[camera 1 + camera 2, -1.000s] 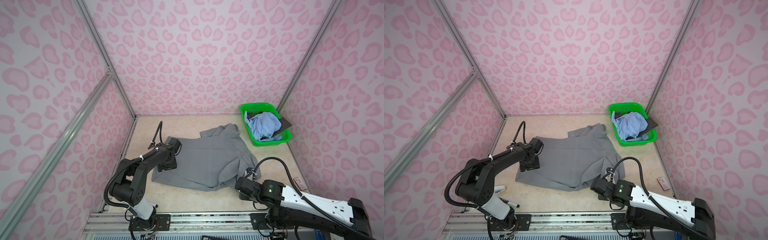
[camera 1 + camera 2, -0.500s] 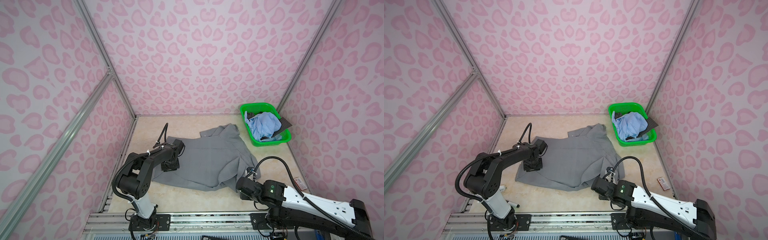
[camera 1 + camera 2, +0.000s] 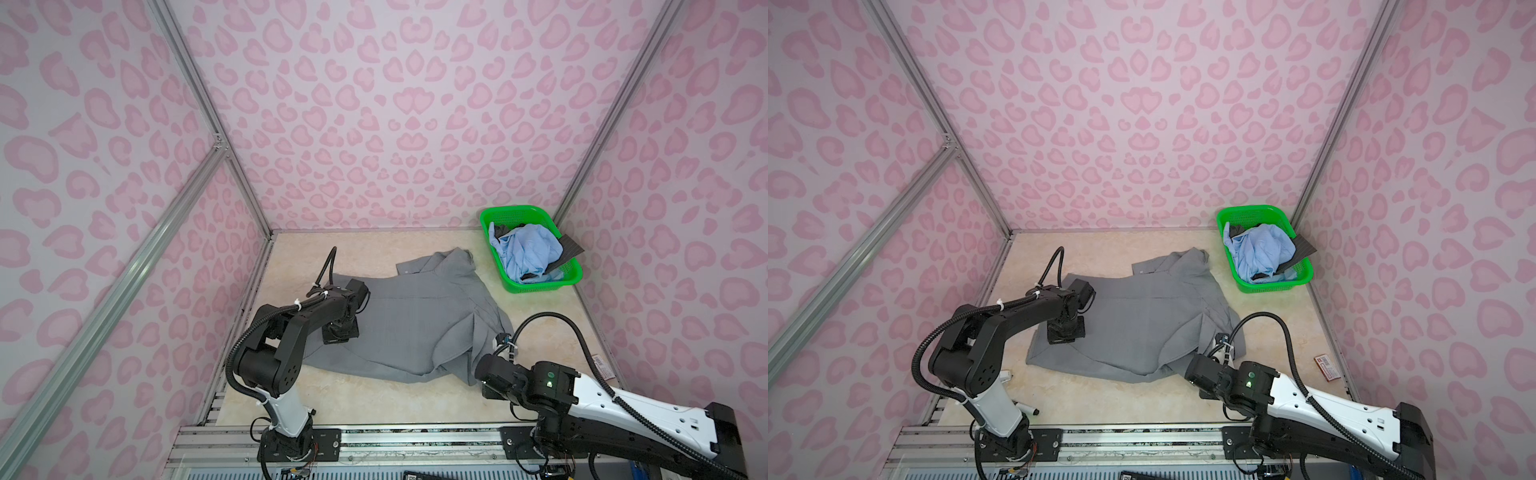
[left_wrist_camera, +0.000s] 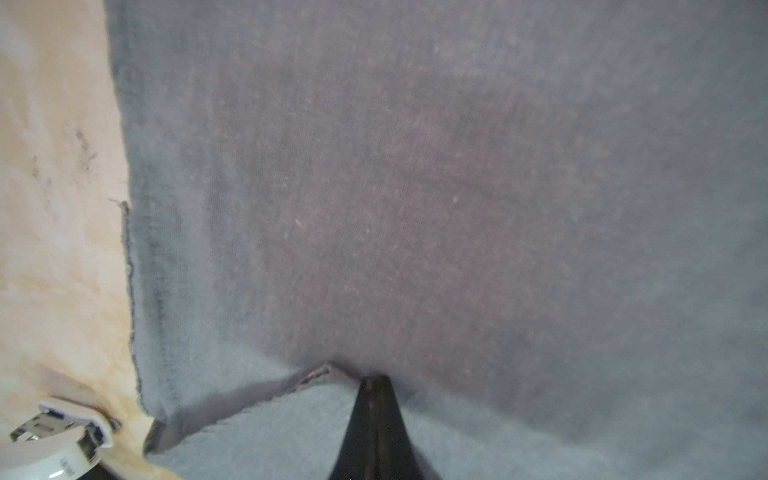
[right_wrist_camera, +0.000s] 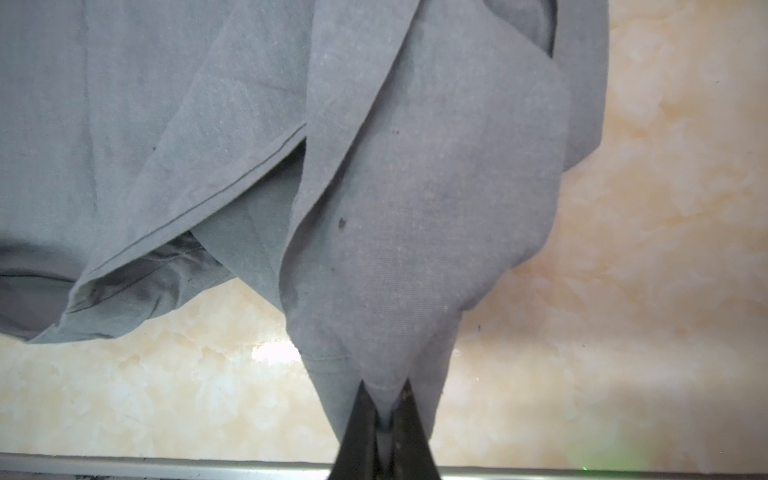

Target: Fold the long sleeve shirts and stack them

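A plain grey long sleeve shirt (image 3: 411, 316) (image 3: 1142, 320) lies spread on the beige table in both top views, its collar toward the right. My left gripper (image 3: 338, 332) (image 3: 1065, 332) points straight down onto the shirt's left part. In the left wrist view its jaws (image 4: 374, 380) are shut, pinching a small pucker of the grey cloth (image 4: 415, 208) beside a hem edge. My right gripper (image 3: 476, 374) (image 5: 384, 399) is shut on a pointed corner of the shirt (image 5: 415, 228) at its near right end. That cloth runs taut into the jaws.
A green basket (image 3: 515, 210) (image 3: 1250, 212) at the back right holds a light blue shirt (image 3: 525, 249) and a dark charcoal one (image 3: 571, 249). A small red packet (image 3: 1327, 368) lies by the right wall. A pen (image 3: 1025, 409) and a white object (image 4: 54, 440) lie near the left arm's base.
The left gripper has closed from open onto the grey cloth, and the left arm has folded lower and closer over the shirt. The right gripper keeps its grip in the same place.
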`<move>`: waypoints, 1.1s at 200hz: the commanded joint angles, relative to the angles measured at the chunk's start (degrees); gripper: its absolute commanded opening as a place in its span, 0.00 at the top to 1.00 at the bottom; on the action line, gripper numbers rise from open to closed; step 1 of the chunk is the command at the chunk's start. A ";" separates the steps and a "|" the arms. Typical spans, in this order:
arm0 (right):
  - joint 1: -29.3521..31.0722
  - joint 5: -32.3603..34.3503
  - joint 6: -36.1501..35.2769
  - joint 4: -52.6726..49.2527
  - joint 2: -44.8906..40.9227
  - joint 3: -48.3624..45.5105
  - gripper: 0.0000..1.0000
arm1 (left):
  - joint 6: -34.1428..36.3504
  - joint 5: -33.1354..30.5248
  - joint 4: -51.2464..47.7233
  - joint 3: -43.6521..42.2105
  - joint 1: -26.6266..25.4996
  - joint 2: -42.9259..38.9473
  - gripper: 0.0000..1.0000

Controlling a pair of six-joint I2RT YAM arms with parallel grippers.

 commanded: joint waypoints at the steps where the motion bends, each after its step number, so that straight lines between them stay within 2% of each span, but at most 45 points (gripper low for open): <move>1: 0.06 2.08 0.53 -1.45 -0.39 0.18 1.00 | -0.31 -0.91 -1.10 0.06 0.02 -1.59 0.97; 38: -0.03 6.16 -0.37 -4.56 -1.39 3.50 1.00 | -1.11 -2.45 -2.91 1.25 0.02 -7.47 0.97; 66: -0.42 12.54 -1.85 -8.95 -2.72 8.38 1.00 | -2.00 -3.49 -4.33 1.34 0.01 -12.89 0.97; 106: -3.19 18.97 -8.55 -12.69 -4.30 17.50 1.00 | -4.63 -4.09 -8.30 1.46 0.06 -19.20 1.00; 145: -5.95 19.61 -15.28 -12.24 -3.66 23.58 1.00 | -5.23 -4.39 -9.72 -0.23 0.20 -24.87 1.00; 173: -6.00 19.24 -18.19 -10.86 -3.20 26.72 1.00 | -3.38 -3.13 -8.35 -2.03 0.28 -23.50 0.99; 177: -6.00 19.16 -18.53 -10.68 -3.21 27.10 1.00 | -3.04 -3.15 -8.33 -1.97 0.35 -22.82 0.97; 190: -5.98 18.78 -19.73 -9.84 -3.53 27.90 1.00 | -1.97 -2.92 -7.77 -1.64 0.63 -20.38 0.77; 201: -6.00 17.69 -20.28 -8.93 -3.76 27.69 1.00 | -1.55 -1.70 -6.93 -1.55 0.65 -18.38 0.65; 207: -6.00 17.12 -20.40 -8.56 -3.93 27.44 1.00 | -1.46 -0.94 -6.27 -1.68 0.64 -17.45 0.55; 220: -5.98 15.99 -20.47 -7.85 -4.27 27.17 1.00 | -1.59 -0.09 -5.66 -1.77 0.64 -15.14 0.48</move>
